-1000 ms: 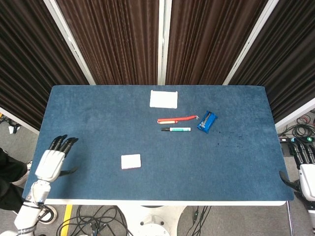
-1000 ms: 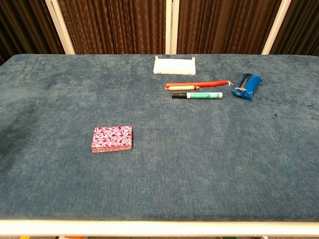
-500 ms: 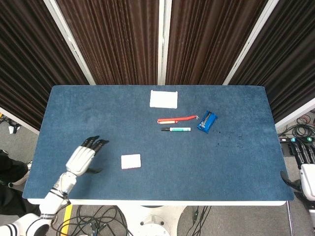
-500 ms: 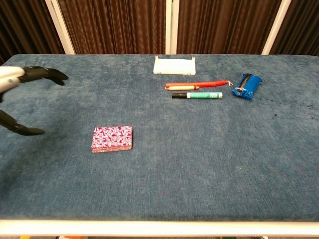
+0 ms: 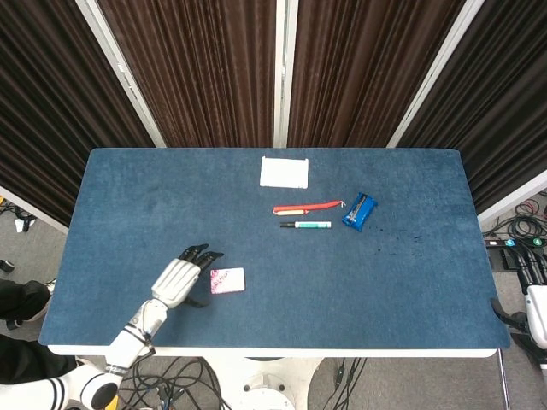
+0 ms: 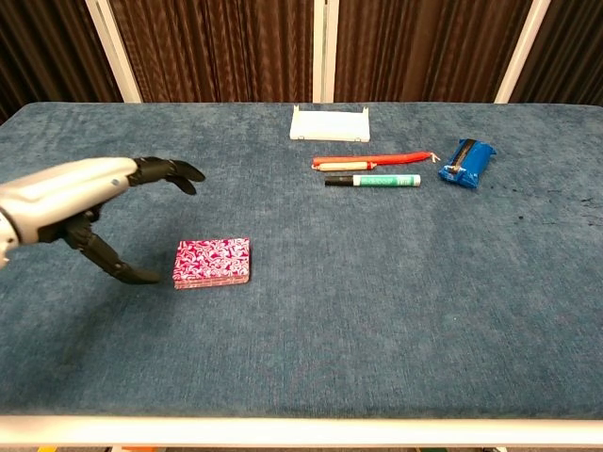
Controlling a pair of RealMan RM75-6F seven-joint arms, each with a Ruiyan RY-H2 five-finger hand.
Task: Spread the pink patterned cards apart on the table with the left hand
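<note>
Left hand point(image 6: 80, 202) has swept in from the tabletop point(image 6: 377, 311) edge, now just beside the cards.
Pink patterned cards point(image 6: 212, 262) sit neatly stacked, unmoved; fingers spread, empty.

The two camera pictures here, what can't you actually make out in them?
- Right hand: head view, cut off by the picture's right edge; absent from chest view, so open or shut is unclear.
- Pink cards: stacked, so their number is hidden.
- Green marker label: too small to read.
</note>
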